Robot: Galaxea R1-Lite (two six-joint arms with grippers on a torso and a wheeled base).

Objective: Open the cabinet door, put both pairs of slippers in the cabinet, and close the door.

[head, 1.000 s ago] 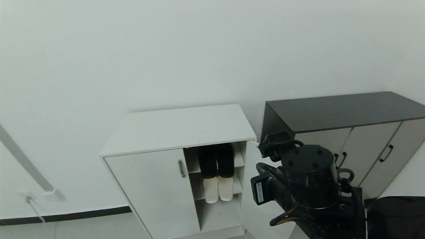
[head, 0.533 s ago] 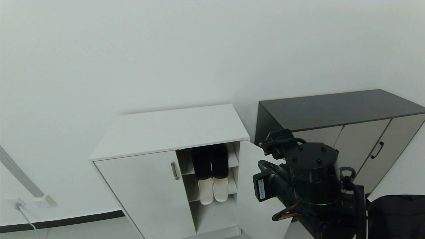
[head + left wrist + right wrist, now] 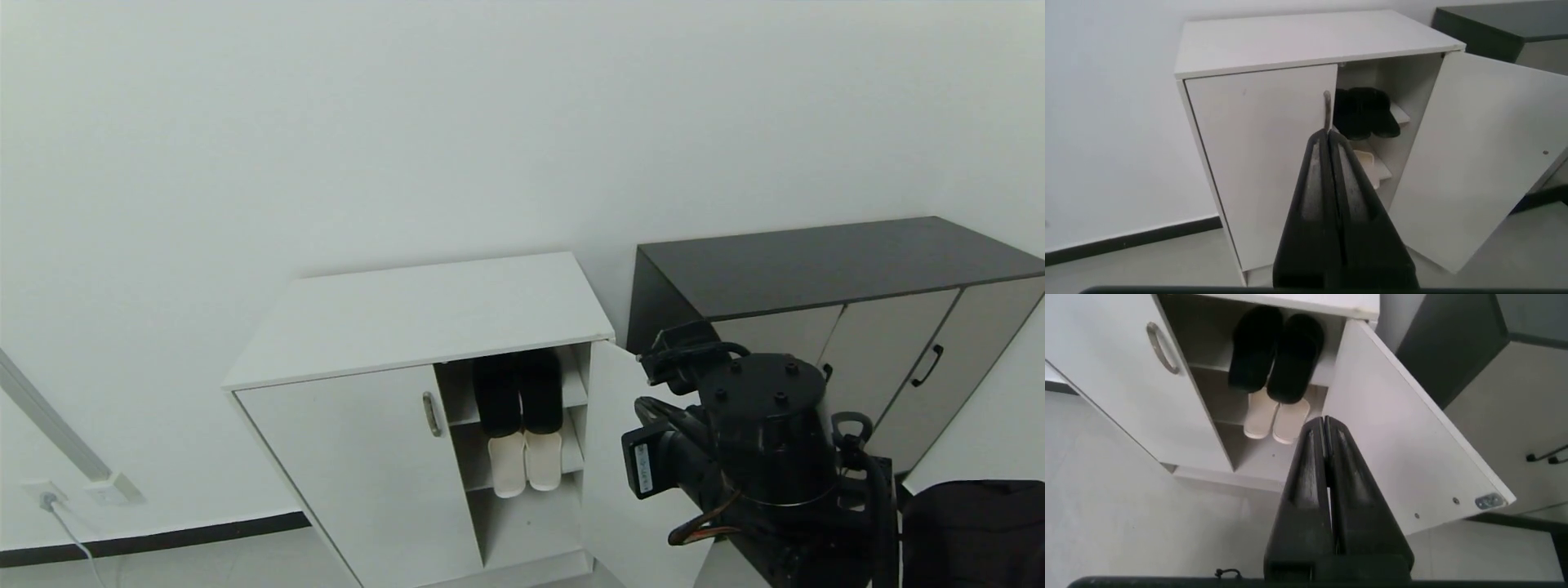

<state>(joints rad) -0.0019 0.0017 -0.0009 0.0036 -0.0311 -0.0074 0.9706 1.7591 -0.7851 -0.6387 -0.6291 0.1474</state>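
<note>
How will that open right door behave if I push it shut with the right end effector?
Probably stiff: the door is a flat rigid panel. It should swing about its edge at the cabinet, not slide, likely lightly. Its smooth face could let the shut right end effector skid, so push near the free edge.

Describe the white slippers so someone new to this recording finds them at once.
Start at the white cabinet left of the dark cabinet; its right door stands open. Inside, the white slippers sit on the middle shelf, directly under the black slippers, which are the only other pair.
</note>
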